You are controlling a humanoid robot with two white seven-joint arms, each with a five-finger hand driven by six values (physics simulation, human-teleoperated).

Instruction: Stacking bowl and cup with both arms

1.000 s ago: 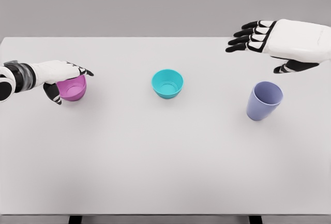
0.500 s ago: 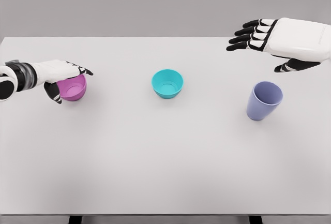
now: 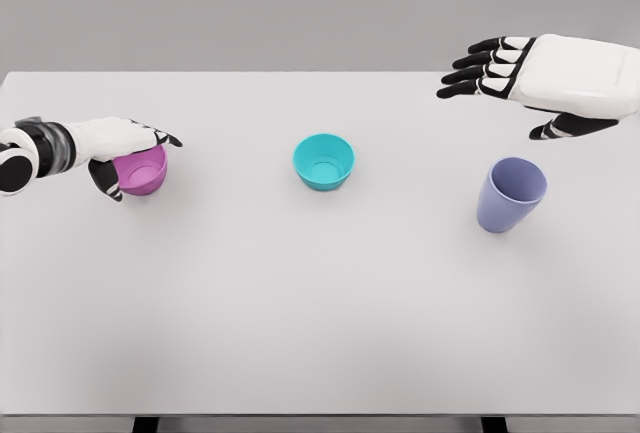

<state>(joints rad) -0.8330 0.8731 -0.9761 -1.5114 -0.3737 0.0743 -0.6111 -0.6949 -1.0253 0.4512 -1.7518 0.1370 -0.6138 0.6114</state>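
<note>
The left robot hand [image 3: 118, 148] is open at the pink bowl [image 3: 142, 171]. The right robot hand [image 3: 520, 78] hovers spread, the lavender cup [image 3: 510, 195] below it.

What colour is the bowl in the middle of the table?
Teal, clearest in the head view: the bowl stands alone at the table's centre.

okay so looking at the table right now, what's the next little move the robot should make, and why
Probably close the left hand around the pink bowl: its fingers lie over the rim and the thumb beside the wall, yet a firm grip isn't evident. The right hand hovers open above the purple cup.
</note>
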